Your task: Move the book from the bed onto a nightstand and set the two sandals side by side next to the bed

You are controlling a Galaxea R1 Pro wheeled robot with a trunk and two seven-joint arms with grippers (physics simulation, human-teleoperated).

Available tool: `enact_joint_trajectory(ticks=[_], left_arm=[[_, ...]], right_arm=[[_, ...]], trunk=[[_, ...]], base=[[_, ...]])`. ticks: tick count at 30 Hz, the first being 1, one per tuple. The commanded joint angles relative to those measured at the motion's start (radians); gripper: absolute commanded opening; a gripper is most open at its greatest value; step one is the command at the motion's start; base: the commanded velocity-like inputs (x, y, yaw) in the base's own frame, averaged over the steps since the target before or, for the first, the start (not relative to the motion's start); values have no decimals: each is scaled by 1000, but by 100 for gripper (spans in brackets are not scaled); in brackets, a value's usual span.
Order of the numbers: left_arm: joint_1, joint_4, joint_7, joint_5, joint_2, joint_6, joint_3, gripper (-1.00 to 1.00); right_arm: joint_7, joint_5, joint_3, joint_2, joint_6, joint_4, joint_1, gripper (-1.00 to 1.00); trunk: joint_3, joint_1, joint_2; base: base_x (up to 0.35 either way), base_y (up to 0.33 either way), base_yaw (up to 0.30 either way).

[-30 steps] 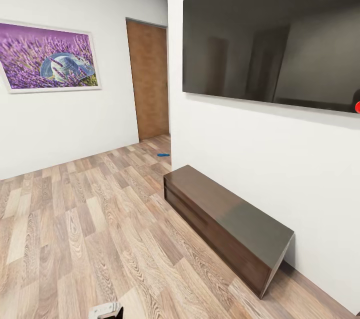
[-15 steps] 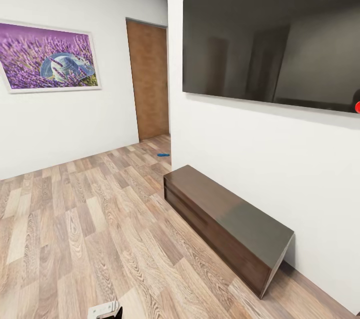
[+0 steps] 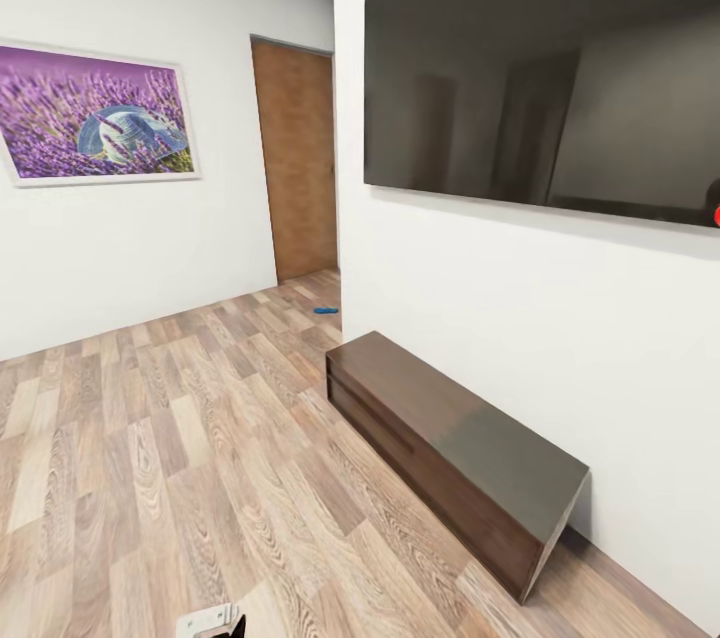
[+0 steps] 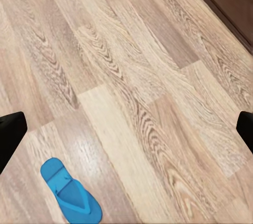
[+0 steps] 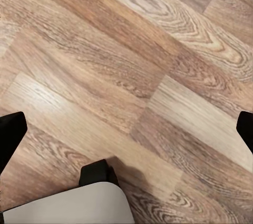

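One bright blue sandal [image 4: 70, 192] lies flat on the wood-plank floor in the left wrist view, below my left gripper [image 4: 126, 129], whose dark fingertips [image 4: 10, 134] stand wide apart, open and empty. A second small blue sandal [image 3: 326, 309] lies far off on the floor by the wall corner near the brown door. My right gripper [image 5: 126, 134] hangs open over bare planks, nothing between its fingers. The bed, the book and the nightstands are out of view.
A long dark bench [image 3: 450, 443] stands against the white wall under a large black TV [image 3: 545, 78]. A closed brown door [image 3: 296, 163] is at the far end, and a lavender picture [image 3: 95, 113] hangs at left. A white robot part [image 5: 68, 205] sits low over the floor.
The head view has shifted very slightly; nothing in the room has visibly moved.
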Motion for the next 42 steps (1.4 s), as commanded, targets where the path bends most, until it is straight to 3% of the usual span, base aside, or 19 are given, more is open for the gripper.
enact_joint_trajectory(ticks=[1, 15, 42], left_arm=[[0, -1, 0, 10, -1, 0, 1, 100], [0, 0, 1, 10, 0, 0, 1, 100], [0, 0, 1, 10, -1, 1, -1, 100]], right_arm=[[0, 0, -2, 1, 0, 0, -1, 100], [0, 0, -2, 2, -20, 0, -1, 100], [0, 1, -2, 4, -20, 0, -1, 100]], trunk=[[-1, 0, 0], [-1, 0, 0], [-1, 0, 0]], base=[[73, -22, 0], [11, -3, 3], [34, -27, 238]])
